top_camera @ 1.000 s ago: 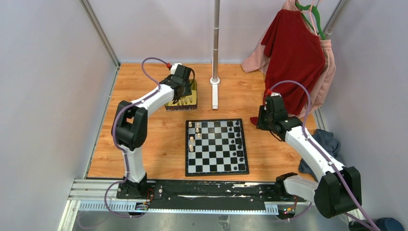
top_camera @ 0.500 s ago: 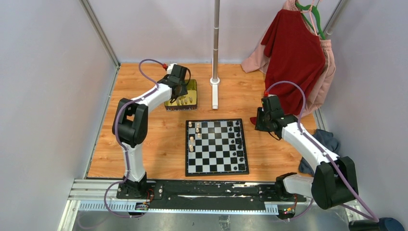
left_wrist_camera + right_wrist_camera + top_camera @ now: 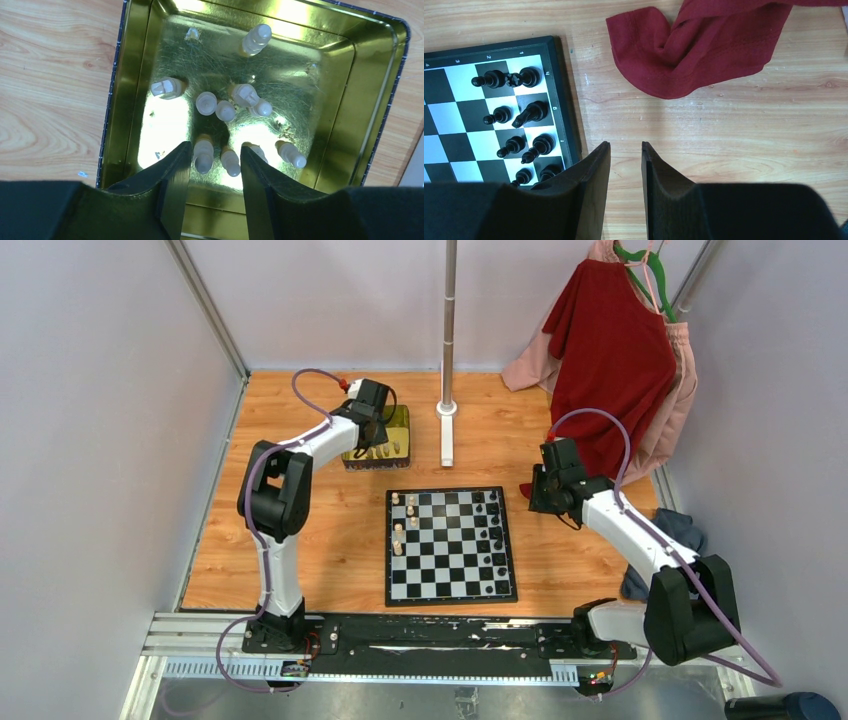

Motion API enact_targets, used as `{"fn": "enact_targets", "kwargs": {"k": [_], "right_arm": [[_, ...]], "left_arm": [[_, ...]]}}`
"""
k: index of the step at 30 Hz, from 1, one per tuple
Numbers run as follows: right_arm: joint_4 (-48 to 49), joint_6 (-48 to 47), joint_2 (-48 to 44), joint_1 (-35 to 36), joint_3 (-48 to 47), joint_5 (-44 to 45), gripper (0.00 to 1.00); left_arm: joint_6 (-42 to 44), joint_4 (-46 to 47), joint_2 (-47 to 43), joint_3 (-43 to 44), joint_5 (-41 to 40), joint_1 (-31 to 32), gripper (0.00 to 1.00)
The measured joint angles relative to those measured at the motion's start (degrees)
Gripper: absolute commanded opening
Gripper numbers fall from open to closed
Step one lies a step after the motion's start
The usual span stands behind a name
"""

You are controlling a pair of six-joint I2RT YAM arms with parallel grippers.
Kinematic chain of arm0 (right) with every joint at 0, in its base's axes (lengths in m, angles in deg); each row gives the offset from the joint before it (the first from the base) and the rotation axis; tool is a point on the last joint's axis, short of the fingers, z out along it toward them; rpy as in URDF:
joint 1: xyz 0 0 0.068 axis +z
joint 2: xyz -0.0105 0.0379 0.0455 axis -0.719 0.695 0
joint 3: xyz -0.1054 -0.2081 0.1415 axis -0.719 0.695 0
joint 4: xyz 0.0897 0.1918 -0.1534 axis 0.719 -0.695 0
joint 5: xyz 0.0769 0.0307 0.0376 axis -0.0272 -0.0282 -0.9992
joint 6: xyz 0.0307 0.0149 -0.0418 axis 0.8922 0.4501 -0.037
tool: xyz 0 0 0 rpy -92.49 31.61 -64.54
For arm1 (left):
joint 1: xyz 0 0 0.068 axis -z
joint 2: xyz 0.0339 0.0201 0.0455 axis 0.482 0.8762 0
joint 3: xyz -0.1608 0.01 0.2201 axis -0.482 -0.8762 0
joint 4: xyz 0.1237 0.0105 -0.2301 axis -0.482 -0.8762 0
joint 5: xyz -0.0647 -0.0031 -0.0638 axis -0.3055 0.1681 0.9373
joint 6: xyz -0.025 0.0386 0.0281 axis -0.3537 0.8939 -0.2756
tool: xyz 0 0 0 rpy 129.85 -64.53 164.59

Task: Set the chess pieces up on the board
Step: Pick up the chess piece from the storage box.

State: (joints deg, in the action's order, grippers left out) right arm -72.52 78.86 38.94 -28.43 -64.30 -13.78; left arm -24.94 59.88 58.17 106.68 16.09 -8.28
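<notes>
left wrist view shows the left gripper (image 3: 216, 150) in the tin (image 3: 382, 100), fingers (image 3: 175, 170) apart, two pale chess pieces (image 3: 203, 156) right between them.

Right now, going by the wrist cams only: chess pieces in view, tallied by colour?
Pale chess pieces in the gold tin: 10
Black chess pieces on the board: 8
Total: 18
</notes>
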Motion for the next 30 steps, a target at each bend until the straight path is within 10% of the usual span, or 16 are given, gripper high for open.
{"fn": "enact_targets", "kwargs": {"k": [30], "right_arm": [[0.0, 0.0, 1.7, 0.0, -0.1, 0.0, 0.34]], "left_arm": [[-0.8, 0.9, 0.9, -1.2, 0.5, -1.0, 0.02]]}}
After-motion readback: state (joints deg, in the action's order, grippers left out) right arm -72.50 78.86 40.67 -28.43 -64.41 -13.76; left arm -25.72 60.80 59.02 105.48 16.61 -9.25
